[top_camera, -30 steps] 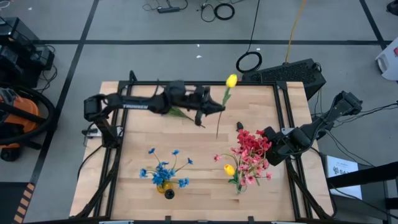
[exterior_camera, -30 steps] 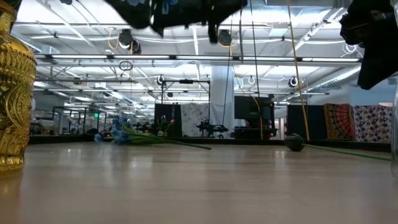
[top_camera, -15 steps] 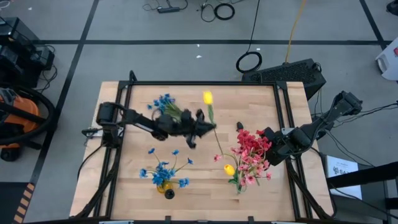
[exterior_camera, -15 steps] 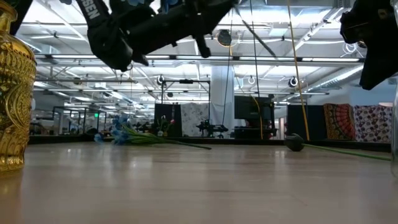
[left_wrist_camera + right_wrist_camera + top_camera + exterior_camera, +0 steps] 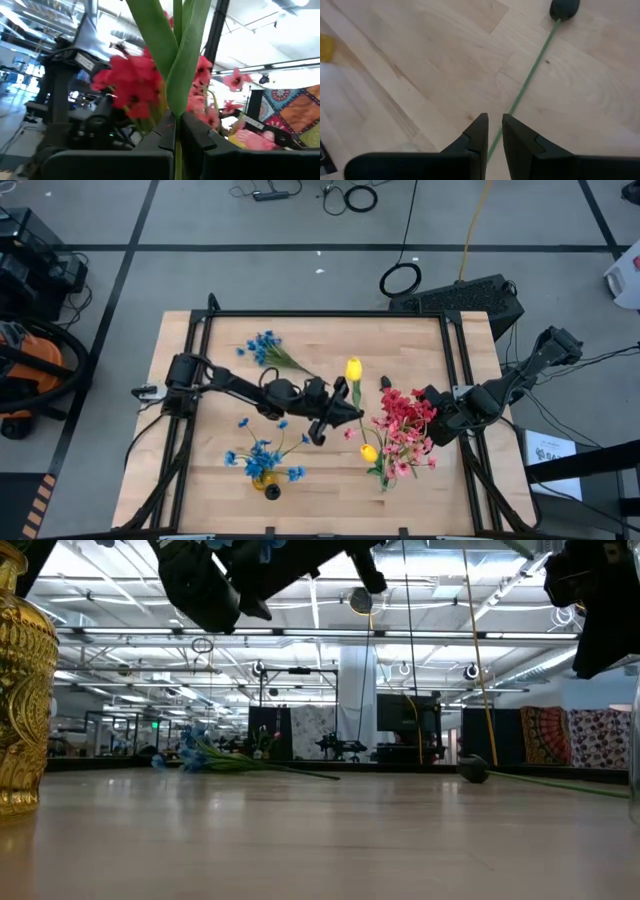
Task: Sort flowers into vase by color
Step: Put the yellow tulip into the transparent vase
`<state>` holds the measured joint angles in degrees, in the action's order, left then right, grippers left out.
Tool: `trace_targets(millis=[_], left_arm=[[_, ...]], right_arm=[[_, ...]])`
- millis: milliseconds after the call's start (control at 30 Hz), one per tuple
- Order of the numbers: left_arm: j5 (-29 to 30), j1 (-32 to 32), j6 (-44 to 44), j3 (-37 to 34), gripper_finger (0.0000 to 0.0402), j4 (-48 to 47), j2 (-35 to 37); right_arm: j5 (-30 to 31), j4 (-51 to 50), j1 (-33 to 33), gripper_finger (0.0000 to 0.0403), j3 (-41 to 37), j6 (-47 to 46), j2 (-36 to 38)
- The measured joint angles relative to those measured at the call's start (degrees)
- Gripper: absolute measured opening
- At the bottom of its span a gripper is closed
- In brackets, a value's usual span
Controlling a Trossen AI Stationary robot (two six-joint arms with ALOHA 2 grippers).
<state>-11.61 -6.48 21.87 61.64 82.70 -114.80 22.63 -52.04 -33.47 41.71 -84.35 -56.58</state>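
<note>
My left gripper (image 5: pixel 338 406) is over the middle of the table, shut on a yellow tulip (image 5: pixel 353 369), just left of the red and pink bunch (image 5: pixel 402 427). That bunch stands near the table's near right with a yellow bud (image 5: pixel 369 452) among it. Blue blossoms (image 5: pixel 262 458) stand in a gold vase (image 5: pixel 20 690). Another blue sprig (image 5: pixel 265 348) lies flat near the far edge. A dark bud (image 5: pixel 564 7) on a green stem lies on the wood. My right gripper (image 5: pixel 494 129) waits above it, shut, beside the red bunch. My left gripper pinches the tulip's green stem (image 5: pixel 176 150) between its two fingers, just below where the long leaves (image 5: pixel 185 60) part. The tulip is lifted clear of the table, its yellow head (image 5: pixel 353 369) toward the far edge and its stem tail toward the near edge.
The black frame rail (image 5: pixel 320 314) runs round the tabletop. Bare wood lies between the two vases and along the far right part of the table. The dark bud's stem (image 5: pixel 560 783) stretches across the right half, partly under the red bunch.
My left gripper has swung from near the far edge toward the near edge, up to the red bunch, staying shut on the tulip. The tulip has travelled with it, lifted. The blue sprig near the far edge, hidden under the arm before, now shows.
</note>
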Motion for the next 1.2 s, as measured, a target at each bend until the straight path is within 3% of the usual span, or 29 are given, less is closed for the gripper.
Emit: trace_targets(millis=[200, 433, 933, 1200], left_arm=[[-0.1, -1.8, -0.9, 3.6, 0.0013, -7.1, 0.0], [-0.1, -3.8, -9.3, 8.9, 0.0013, -16.4, 0.0], [0.7, -6.2, -10.3, 18.6, 0.0013, -18.0, -6.2], [1.4, -6.8, -10.2, 19.7, 0.0013, -26.4, -6.8]], right_arm=[[0.0, 0.8, 0.0, 0.0047, 0.0, -0.1, 0.0], [0.0, 0.6, 0.0, 0.0047, 0.0, -1.5, 0.0], [-0.2, 0.2, 0.0, 0.0047, 0.0, 1.2, 0.0], [-0.3, 0.3, 0.0, 0.0047, 0.0, 3.3, 0.0]])
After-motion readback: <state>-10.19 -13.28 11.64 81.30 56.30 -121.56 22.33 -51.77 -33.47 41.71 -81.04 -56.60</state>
